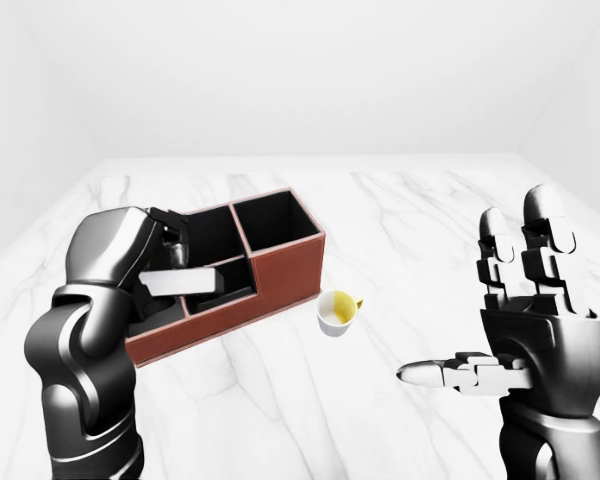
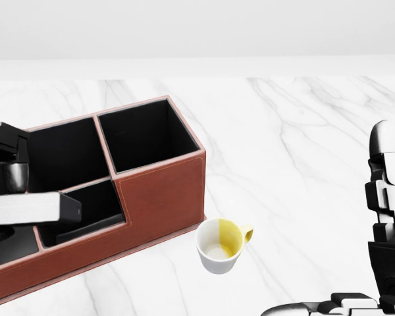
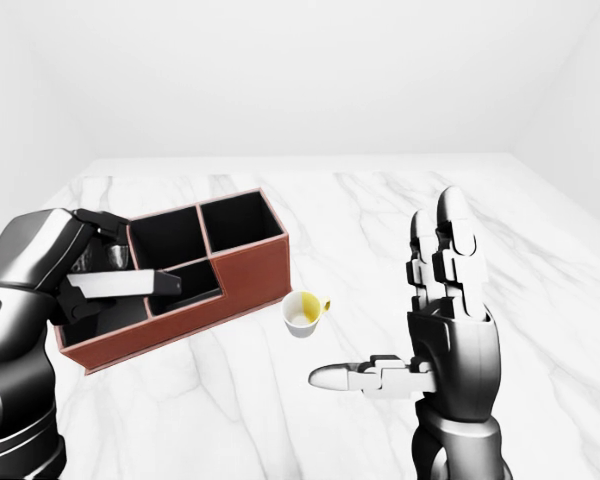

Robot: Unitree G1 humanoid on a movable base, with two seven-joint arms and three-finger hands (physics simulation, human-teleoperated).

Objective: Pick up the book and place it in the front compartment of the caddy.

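The caddy is a brown box with black compartments, left of centre on the marble table. Two are deep and lie toward the top. The lower ones run along its lower left side. My left hand is shut on the book, which has white page edges and a black cover. It holds the book level, just above the low compartments at the caddy's left end. Part of the book is hidden behind my hand. My right hand is open and empty, raised upright at the right, well away from the caddy.
A white mug with a yellow inside and handle stands on the marble table, close to the caddy's lower right corner. White walls stand beyond the table's far edge.
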